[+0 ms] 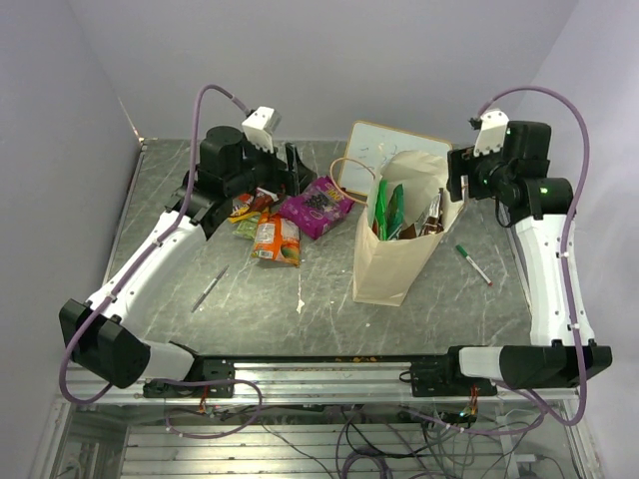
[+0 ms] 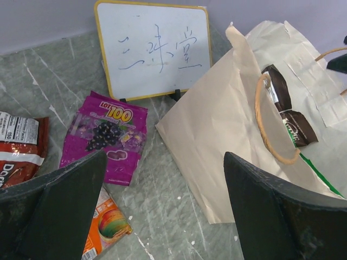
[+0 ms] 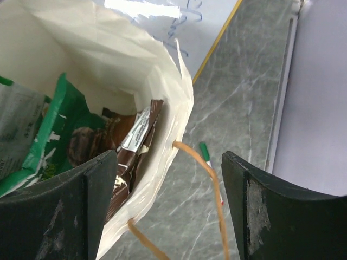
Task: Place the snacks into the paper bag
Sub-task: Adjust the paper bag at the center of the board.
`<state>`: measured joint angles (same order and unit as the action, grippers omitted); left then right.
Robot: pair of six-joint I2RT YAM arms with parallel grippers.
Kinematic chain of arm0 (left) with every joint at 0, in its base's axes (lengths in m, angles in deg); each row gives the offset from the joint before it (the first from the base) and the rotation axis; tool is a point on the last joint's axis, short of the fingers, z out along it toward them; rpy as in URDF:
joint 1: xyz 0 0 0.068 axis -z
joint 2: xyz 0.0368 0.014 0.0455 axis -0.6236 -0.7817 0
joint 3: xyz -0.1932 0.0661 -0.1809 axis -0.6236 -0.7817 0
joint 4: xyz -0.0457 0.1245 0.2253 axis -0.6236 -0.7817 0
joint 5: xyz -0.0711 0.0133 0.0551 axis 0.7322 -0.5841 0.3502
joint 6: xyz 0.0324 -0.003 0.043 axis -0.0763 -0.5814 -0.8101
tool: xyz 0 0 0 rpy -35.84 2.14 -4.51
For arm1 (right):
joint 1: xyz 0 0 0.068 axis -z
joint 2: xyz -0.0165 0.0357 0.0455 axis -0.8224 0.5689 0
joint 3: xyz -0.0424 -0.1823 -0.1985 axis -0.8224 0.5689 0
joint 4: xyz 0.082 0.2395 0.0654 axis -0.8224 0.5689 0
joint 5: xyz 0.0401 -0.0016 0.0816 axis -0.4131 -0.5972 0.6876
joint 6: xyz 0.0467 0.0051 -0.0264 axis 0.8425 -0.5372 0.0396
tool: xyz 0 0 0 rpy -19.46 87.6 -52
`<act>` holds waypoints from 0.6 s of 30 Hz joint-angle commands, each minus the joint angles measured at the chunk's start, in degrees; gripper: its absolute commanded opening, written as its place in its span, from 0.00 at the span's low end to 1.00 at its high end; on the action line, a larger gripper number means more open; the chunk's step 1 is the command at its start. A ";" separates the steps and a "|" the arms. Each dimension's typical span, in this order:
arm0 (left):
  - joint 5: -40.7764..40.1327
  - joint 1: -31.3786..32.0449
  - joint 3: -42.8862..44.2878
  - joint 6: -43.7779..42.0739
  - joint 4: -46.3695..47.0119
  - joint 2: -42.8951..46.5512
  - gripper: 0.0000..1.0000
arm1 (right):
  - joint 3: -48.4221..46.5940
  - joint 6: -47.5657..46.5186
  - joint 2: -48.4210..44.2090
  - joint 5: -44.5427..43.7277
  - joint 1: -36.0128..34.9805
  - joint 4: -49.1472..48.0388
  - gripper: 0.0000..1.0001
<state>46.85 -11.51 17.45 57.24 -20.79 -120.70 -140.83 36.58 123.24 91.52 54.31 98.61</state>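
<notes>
The paper bag (image 1: 394,261) stands upright right of centre. Green-and-white packets (image 1: 389,210) and brown ones poke out of it. A purple packet (image 1: 318,207), an orange packet (image 1: 277,240) and a red packet (image 1: 250,203) lie on the table left of the bag. My left gripper (image 1: 294,170) is open and empty above the purple packet (image 2: 105,135), with the bag (image 2: 227,119) to its right. My right gripper (image 1: 458,182) is open and empty over the bag's right rim (image 3: 172,108), straddling a cord handle (image 3: 214,187). Brown (image 3: 135,146) and green (image 3: 51,143) packets lie inside.
A framed whiteboard (image 1: 382,150) leans behind the bag and also shows in the left wrist view (image 2: 154,49). A green-capped pen (image 1: 473,264) lies right of the bag. A thin pen (image 1: 210,287) lies front left. Walls close the back and sides.
</notes>
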 commanded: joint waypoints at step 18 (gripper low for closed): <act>1.94 -2.37 -2.35 1.99 4.75 2.39 0.99 | -0.55 4.02 6.75 -0.38 1.79 -3.16 0.57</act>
<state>47.28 -13.26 15.33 58.82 -18.50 -120.15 -137.13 40.03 126.93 89.95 55.64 96.53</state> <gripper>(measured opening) 0.989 0.617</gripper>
